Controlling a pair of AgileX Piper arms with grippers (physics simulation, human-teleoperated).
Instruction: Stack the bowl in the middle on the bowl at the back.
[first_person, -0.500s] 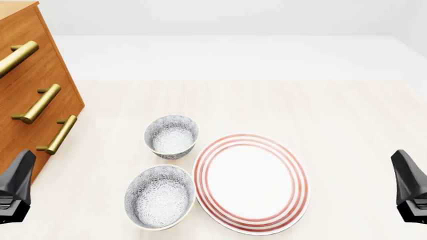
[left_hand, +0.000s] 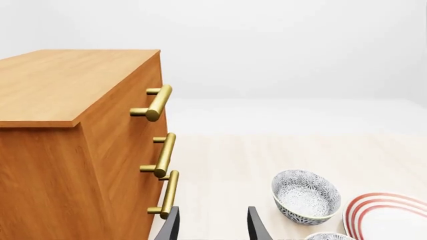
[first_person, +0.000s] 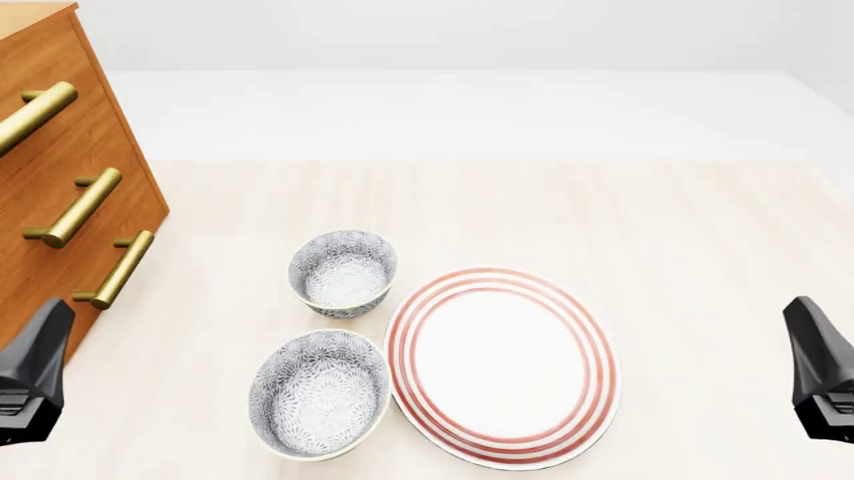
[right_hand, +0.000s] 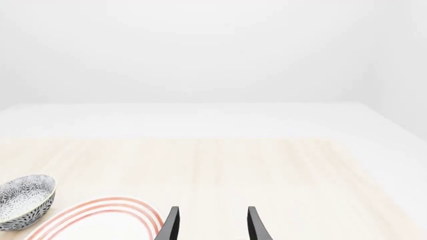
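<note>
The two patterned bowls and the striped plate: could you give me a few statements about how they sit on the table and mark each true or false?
1. The bowl in the middle sits nearer the arms than the bowl at the back. True.
2. One bowl is already stacked inside the other. False: both stand separately on the table.
3. The red-ringed plate lies to the right of both bowls in the front view. True.
4. The left gripper holds a bowl. False: its jaws are open and hold nothing.
5. A wooden cabinet with brass handles stands at the table's left side. True.
6. The right gripper is closed on the plate. False: it is open, with the plate off to one side of its jaws.
</note>
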